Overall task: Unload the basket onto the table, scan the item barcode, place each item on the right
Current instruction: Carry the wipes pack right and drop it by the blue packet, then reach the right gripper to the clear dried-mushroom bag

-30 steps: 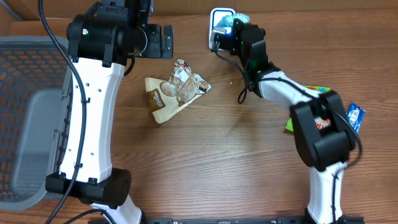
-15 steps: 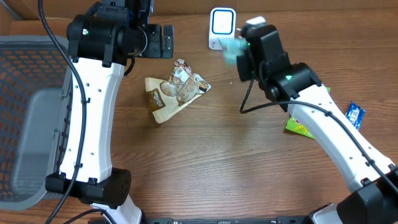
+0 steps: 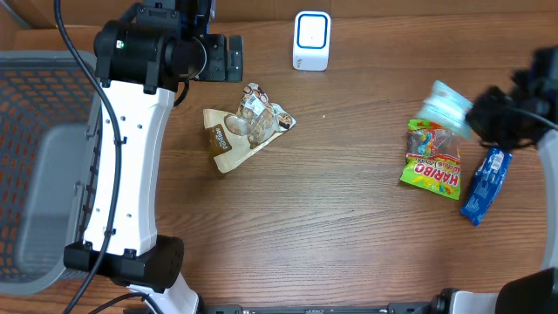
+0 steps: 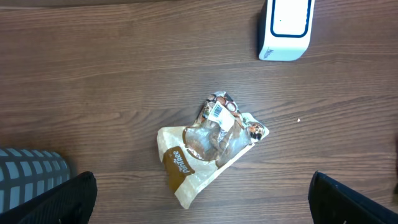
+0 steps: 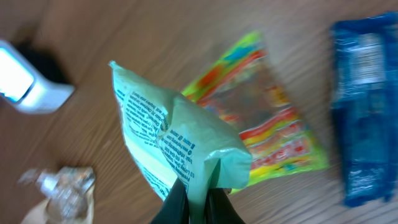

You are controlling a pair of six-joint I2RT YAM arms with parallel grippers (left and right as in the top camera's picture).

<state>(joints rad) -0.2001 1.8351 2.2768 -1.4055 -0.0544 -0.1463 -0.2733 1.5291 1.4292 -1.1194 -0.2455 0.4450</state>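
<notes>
The right claw point(image 5: 198, 190) grips a pale green packet point(image 5: 168, 137) above the gummy bag point(image 3: 432, 157). The left claw point(image 3: 227, 58) hangs released near the brown pouch point(image 3: 244, 129).

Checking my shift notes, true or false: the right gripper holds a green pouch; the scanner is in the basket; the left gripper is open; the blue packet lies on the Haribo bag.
The right gripper holds the green pouch: true.
The scanner is in the basket: false, it stands on the table, far from the basket.
The left gripper is open: true.
The blue packet lies on the Haribo bag: false, it lies beside it.
</notes>
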